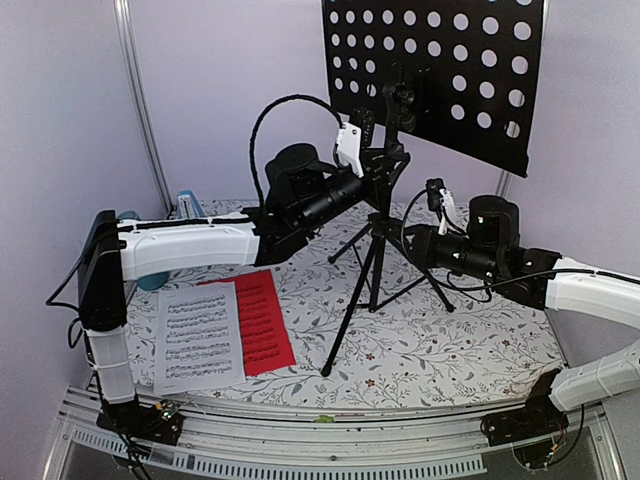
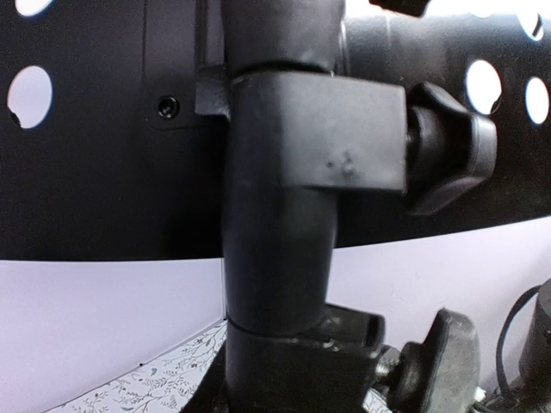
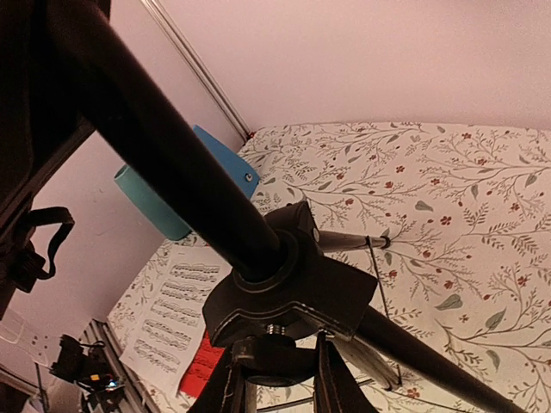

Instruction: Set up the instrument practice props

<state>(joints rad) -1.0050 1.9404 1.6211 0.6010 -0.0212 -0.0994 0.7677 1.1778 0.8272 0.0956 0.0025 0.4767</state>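
Top external: floral counter (image 1: 470,340) carries everything. Music stand (image 1: 430,60) is upright on its tripod, perforated desk on top. Left gripper (image 1: 385,160) is at the stand's post just under the desk. Right gripper (image 1: 436,190) is just right of the post, lower down. The right one is clamped. Can't tell for the left whether it's spread or clamped. White sheet (image 1: 198,338) lies flat left of the stand, red sheet (image 1: 262,320) between them, edges overlapping. Cup (image 3: 153,205) and metronome (image 1: 190,206) sit farther left of the stand, at the wall.

- Table (image 1: 450,340) covered in a floral-print cloth.
- White sheet of music (image 1: 198,335) at front left, overlapping the red sheet of music (image 1: 262,320).
- Music stand (image 1: 372,270) on tripod legs, mid-table.
- Blue metronome (image 3: 228,159) and teal cup (image 3: 148,200), back left.
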